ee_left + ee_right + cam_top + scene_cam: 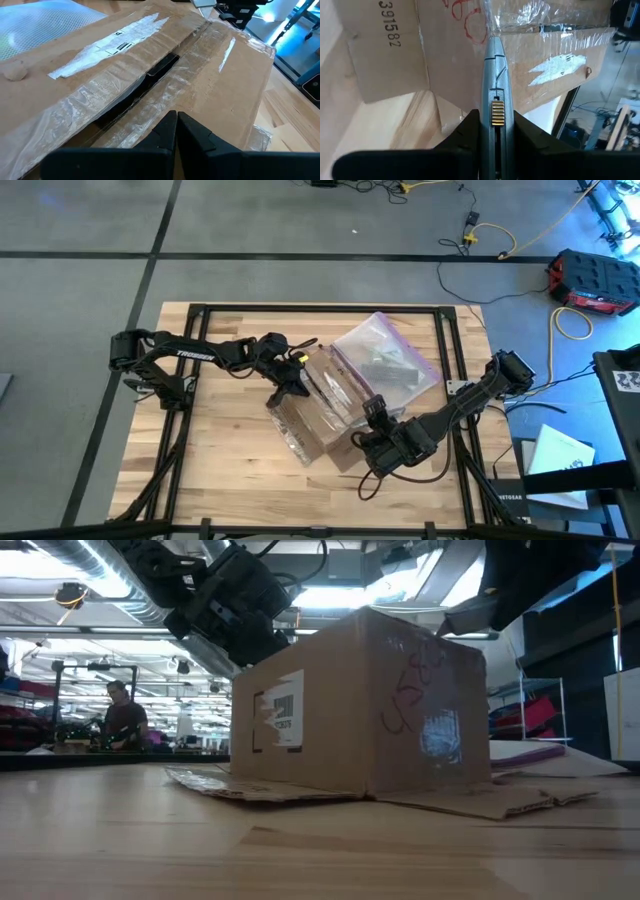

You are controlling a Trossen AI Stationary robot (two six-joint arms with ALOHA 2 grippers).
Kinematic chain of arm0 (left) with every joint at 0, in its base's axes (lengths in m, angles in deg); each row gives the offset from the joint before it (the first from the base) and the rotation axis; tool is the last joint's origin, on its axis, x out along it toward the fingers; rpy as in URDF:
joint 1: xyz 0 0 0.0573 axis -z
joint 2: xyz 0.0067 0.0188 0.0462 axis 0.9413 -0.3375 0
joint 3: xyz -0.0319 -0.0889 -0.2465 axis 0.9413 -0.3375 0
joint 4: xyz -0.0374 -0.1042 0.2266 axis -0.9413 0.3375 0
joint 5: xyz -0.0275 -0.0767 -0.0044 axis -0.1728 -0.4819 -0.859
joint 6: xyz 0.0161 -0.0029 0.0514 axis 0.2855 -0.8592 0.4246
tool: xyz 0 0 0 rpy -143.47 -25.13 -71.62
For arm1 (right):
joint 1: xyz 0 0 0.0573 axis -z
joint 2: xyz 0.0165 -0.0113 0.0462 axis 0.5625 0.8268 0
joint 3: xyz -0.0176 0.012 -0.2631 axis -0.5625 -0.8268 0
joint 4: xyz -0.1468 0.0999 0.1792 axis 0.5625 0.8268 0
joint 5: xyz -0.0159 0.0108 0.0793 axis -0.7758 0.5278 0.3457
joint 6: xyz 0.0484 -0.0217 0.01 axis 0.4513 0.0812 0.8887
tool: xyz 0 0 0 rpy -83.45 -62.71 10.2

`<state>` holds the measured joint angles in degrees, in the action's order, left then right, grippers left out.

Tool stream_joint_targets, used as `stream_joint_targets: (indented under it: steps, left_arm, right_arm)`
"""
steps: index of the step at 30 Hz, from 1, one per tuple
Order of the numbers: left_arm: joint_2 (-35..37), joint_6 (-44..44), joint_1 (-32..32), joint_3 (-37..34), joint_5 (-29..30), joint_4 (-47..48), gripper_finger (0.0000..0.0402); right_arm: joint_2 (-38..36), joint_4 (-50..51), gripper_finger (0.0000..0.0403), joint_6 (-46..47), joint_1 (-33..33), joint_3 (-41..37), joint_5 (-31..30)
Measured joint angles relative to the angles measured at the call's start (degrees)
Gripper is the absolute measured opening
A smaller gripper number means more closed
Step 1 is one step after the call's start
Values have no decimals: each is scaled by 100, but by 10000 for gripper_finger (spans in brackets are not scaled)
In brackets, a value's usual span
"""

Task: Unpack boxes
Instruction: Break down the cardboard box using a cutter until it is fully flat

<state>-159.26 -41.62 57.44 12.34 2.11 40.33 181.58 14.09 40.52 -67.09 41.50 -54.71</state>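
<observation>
A brown cardboard box (315, 418) stands in the middle of the table, its top wrapped in clear tape, with a pale label (285, 712) on one side. A dark slit (150, 82) runs along the top seam. My left gripper (176, 120) is shut and sits over the box top beside that slit. My right gripper (496, 122), at the box's right near corner (372, 412), is shut on a grey knife-like tool (494, 75). A clear plastic bag with a purple zip edge (390, 360) lies against the box's far right side. My left gripper lays its shut fingertips (172, 125) on the taped top flap (165, 100) beside the slit, slanting down from the table's left. Whether they press in, I cannot tell. My right gripper pinches the tool's handle (496, 112) between its two fingers, and the tool reaches forward along them. It slants down from the table's right near side. The tool's tip (492, 39) meets the box's taped top edge.
The box's lower flaps (250, 785) lie spread flat on the wood around it. Bare wood shows at the table's near left (210, 455). A black frame (300, 308) edges the table. A person (120, 720) sits far off in the room behind.
</observation>
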Motion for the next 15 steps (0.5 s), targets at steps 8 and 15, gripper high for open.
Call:
stream_joint_targets:
  steps: [8, 15]
  left_arm:
    - [0, -34, 0, 0, 36, -9, 0]
    - [0, -56, 0, 4, 35, -9, 0]
  right_arm:
    - [-75, 22, 55, -431, 62, -148, -36]
    - [-246, -125, 55, -580, 66, -379, -36]
